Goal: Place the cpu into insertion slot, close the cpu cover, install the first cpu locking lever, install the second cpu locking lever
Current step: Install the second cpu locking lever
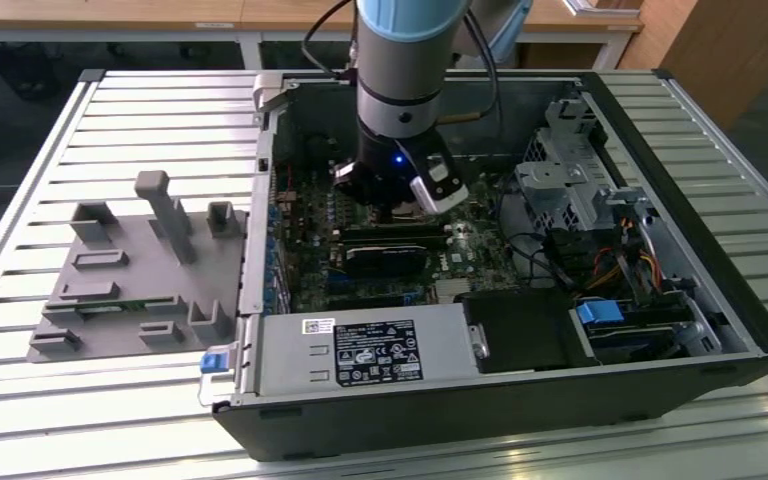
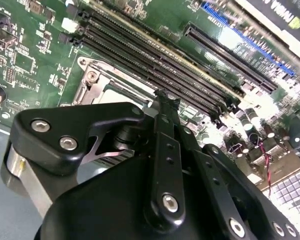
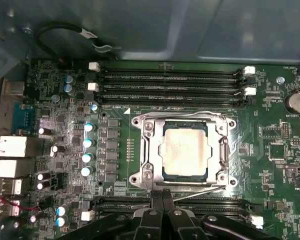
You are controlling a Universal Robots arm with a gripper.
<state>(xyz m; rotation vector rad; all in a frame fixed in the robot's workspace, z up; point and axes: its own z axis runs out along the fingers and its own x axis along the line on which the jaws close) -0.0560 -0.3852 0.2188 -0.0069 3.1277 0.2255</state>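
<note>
We see the cpu (image 3: 185,150) seated in its slot (image 3: 165,175) under the cover (image 3: 149,150); our fingers (image 3: 162,204), clenched empty, hover by a lever (image 3: 200,190).

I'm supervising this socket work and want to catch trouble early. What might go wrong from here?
The gripper hangs right at the edge of the cpu cover, where a thin lever wire lies; a small misaim may bend it. The memory slots flank the socket closely, so a sideways move risks striking them. If the cpu sits slightly off, clamping may harm it.
</note>
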